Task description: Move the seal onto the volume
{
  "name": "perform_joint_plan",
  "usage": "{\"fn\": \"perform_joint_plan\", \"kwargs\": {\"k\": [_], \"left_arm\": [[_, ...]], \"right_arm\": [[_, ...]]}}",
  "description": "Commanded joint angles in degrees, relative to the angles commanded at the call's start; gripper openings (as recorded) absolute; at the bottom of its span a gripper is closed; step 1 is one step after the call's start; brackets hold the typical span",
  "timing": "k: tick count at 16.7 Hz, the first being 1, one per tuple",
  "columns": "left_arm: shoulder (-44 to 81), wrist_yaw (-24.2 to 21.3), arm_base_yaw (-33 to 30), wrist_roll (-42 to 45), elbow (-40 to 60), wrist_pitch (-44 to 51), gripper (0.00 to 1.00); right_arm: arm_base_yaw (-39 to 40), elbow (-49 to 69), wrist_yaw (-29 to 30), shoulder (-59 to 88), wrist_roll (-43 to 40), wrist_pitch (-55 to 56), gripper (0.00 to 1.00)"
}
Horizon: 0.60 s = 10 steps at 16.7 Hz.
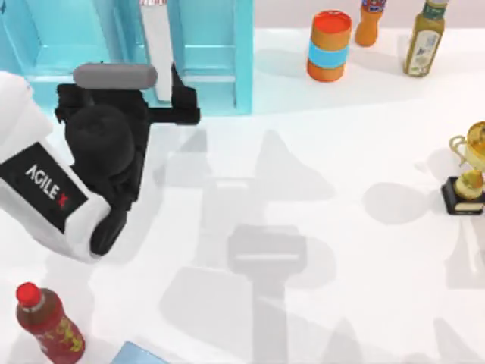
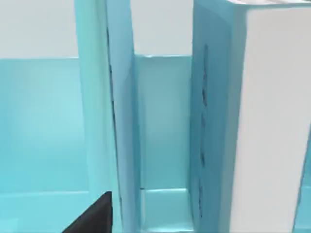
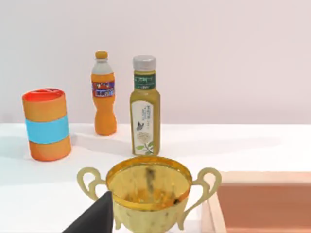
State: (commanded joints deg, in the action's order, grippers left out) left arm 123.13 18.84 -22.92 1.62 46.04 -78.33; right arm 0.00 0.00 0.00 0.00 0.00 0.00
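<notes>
**A:** What could go wrong from here?

**B:** Start with the biggest thing, the tall light-blue plastic shelf unit at the far left of the white counter. The left gripper is right up against its front. I judge that a careless swing there would knock a panel or jam the arm. The right gripper is back from and facing the shiny gold two-handled trophy on the counter's right side. A forward move would likely topple it.

**A:** And the jaws?

**B:** I cannot tell whether either pair is open or closed.

**A:** Where are the seal and the volume?

**B:** I cannot place the seal, so any reach for it now would be blind. In the left wrist view an upright teal slab with a broad white face stands in the shelf. It may be the volume, but I cannot say.

**A:** Anything smaller?

**B:** A dark bottle with a red cap stands near left. A flat blue corner is cut off at the near edge and can't be identified.
</notes>
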Motion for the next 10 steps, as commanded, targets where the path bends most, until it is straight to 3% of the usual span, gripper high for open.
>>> {"fn": "perform_joint_plan", "kwargs": {"k": [4,10], "left_arm": [[6.1,2.76,-2.93,-0.65,0.55,-4.49,1.0],[6.14,2.64,-2.69,-0.63,0.47,-4.32,1.0]], "right_arm": [[0.0,0.0,0.0,0.0,0.0,0.0,1.0],[0.0,0.0,0.0,0.0,0.0,0.0,1.0]]}}
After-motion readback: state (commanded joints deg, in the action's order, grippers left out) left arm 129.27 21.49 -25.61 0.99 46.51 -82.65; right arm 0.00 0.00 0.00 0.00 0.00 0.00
